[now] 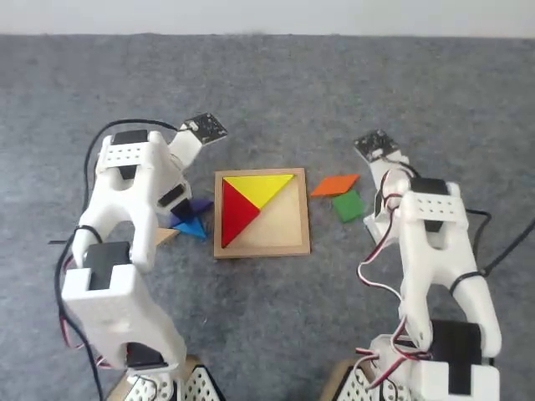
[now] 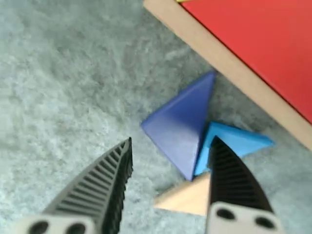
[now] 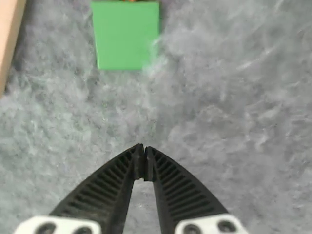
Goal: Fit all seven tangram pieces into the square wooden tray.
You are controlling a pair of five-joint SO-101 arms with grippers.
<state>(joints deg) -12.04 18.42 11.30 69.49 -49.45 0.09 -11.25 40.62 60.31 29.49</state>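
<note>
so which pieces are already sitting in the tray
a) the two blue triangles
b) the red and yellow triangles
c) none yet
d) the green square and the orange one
B: the red triangle and the yellow triangle lie inside the wooden tray, while the green square, the orange piece and the blue triangles lie on the carpet outside it.

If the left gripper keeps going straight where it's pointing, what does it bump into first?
Most likely the dark blue triangle, which lies straight ahead of the open left gripper; how far is unclear.
</note>
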